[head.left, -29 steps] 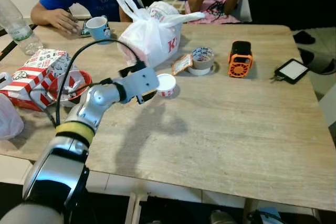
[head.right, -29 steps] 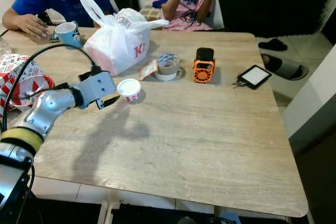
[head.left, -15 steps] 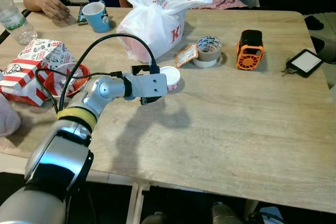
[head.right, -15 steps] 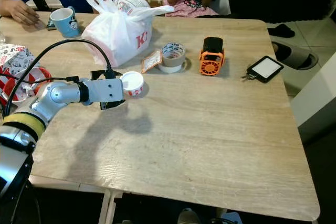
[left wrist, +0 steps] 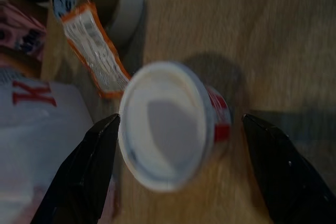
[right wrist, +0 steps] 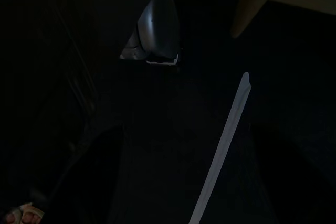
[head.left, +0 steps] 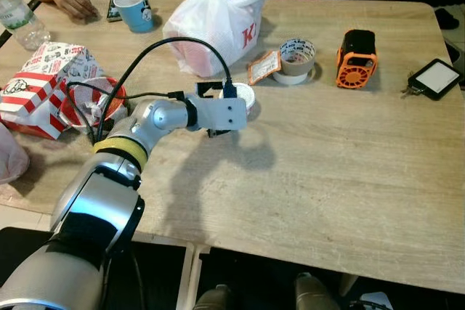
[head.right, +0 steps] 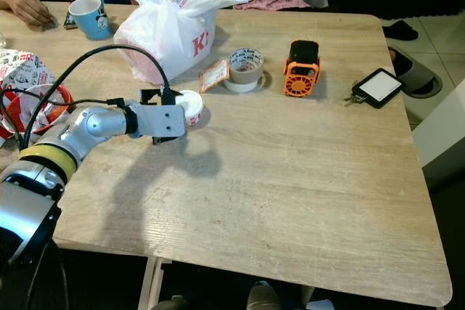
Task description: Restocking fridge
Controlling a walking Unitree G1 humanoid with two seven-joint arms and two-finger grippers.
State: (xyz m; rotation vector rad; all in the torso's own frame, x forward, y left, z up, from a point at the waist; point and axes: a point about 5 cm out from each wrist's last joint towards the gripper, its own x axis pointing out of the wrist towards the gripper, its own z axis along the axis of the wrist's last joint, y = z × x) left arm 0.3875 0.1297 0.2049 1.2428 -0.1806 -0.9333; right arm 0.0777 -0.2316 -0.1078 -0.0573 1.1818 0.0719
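Straddling a small round white tub (left wrist: pixel 168 124) with a red band on the pale wood-grain table (head.left: pixel 327 165), the left gripper (left wrist: pixel 178 169) has its fingers spread apart

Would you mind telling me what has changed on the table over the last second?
The left gripper has reached forward to the small white tub, which it trailed a second ago; its open fingers now stand on either side, not yet closed on it. The camera has also shifted, so the scene sits differently. The tub, the white bag, the tape roll and the orange device kept their places.
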